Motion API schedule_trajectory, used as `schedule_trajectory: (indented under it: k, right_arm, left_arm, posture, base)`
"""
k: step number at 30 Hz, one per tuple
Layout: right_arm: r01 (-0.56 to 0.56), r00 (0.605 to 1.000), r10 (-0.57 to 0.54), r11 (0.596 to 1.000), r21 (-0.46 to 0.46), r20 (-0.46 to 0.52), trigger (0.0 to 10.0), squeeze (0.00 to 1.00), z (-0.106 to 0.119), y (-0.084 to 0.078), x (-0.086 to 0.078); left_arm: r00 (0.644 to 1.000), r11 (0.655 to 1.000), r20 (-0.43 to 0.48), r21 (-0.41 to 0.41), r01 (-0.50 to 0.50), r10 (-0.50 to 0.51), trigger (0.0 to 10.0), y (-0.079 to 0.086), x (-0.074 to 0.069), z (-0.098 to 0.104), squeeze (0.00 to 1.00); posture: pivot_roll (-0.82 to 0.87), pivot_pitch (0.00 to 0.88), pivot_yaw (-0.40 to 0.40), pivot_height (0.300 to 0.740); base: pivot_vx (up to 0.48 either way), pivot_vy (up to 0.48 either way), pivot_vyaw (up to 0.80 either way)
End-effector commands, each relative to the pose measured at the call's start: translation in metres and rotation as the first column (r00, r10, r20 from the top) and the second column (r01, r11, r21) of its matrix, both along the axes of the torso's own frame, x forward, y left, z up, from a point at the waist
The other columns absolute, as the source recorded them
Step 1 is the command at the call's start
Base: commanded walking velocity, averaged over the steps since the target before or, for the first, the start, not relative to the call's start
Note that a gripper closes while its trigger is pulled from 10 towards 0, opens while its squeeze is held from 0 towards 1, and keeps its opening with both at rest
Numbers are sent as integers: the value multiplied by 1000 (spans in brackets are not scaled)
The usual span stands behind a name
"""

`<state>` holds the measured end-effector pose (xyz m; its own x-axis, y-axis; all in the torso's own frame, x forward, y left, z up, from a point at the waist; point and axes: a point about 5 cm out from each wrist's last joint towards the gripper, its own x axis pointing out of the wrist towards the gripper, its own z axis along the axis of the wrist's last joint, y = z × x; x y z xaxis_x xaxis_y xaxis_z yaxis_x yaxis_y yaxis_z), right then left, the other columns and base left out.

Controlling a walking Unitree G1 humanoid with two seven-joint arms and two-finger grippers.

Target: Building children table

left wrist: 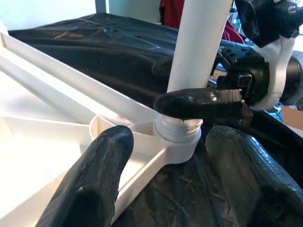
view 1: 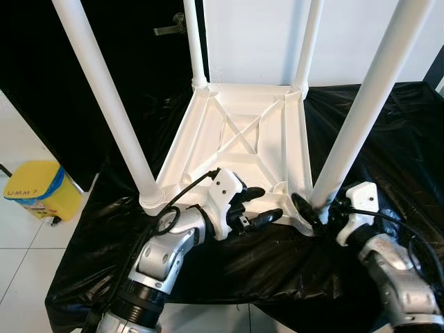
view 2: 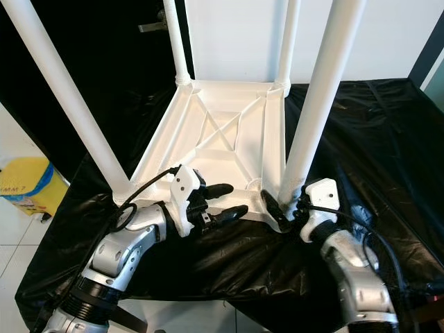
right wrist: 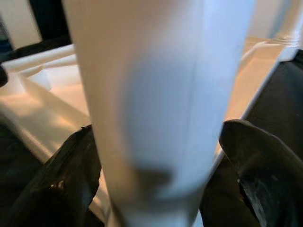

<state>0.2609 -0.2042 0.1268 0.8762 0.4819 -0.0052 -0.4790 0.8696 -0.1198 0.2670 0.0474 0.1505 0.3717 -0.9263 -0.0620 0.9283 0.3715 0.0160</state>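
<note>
A white children's table (view 1: pixel 236 132) lies upside down on a black cloth (view 1: pixel 395 139), its legs pointing up. My right gripper (view 1: pixel 316 208) is shut on the front right leg (view 1: pixel 361 118) just above its socket; the right wrist view has that leg (right wrist: pixel 156 85) between both fingers. My left gripper (view 1: pixel 267 203) is open at the table's front rim, next to that same corner. In the left wrist view one finger (left wrist: pixel 94 179) lies over the underside and the other over the cloth, with the leg socket (left wrist: pixel 177 137) ahead.
The front left leg (view 1: pixel 104 97) and two back legs stand upright in their corners. A yellow bin (view 1: pixel 35 187) sits on the white tiled floor at the left. A dark door with a handle (view 1: pixel 168 29) is behind.
</note>
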Motion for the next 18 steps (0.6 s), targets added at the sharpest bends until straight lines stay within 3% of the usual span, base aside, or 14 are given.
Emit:
schedule_trajectory:
  k: [1, 5, 6, 7, 8, 9, 18]
  right_arm:
    - [-57, 998, 57, 998, -7, -34, 10000, 0, -4, 3, 1]
    - [-90, 995, 88, 996, -24, -41, 10000, 0, -5, 2, 3]
    - [-107, 993, 106, 994, -35, -43, 3608, 0, -5, 2, 5]
    - [-117, 992, 116, 992, -39, -45, 1608, 0, -4, 2, 6]
    - [-117, 992, 116, 992, -39, -45, 1608, 0, -4, 2, 6]
    - [-128, 991, 126, 991, -44, -47, 78, 0, -4, 1, 7]
    - [-140, 989, 137, 989, -50, -57, 0, 0, -7, 0, 7]
  left_arm:
    - [1000, 1000, -1, 8, -25, 25, 10000, 1, -1, -1, 0]
    - [1000, 1000, -1, 8, -25, 26, 10000, 0, -1, 0, 0]
    - [1000, 1000, -2, 6, -26, 26, 10000, 0, -1, 0, 0]
    - [1000, 1000, -3, 5, -26, 26, 10000, 0, -2, 0, 0]
    - [1000, 1000, -3, 5, -26, 26, 10000, 0, -2, 0, 0]
    - [1000, 1000, -3, 4, -27, 27, 10000, 0, -2, 0, 0]
    - [999, 999, -6, 4, -35, 35, 10000, 1, -3, -1, 0]
  posture:
    - [-172, 0, 41, 740]
    - [-171, 0, 40, 740]
    - [-167, 0, 38, 740]
    - [-165, 0, 34, 740]
    - [-165, 0, 34, 740]
    - [-165, 0, 34, 740]
    - [-161, 0, 29, 740]
  base:
    - [0, 0, 0]
    - [0, 0, 0]
    - [0, 0, 0]
    - [0, 0, 0]
    - [0, 0, 0]
    - [0, 0, 0]
    - [0, 0, 0]
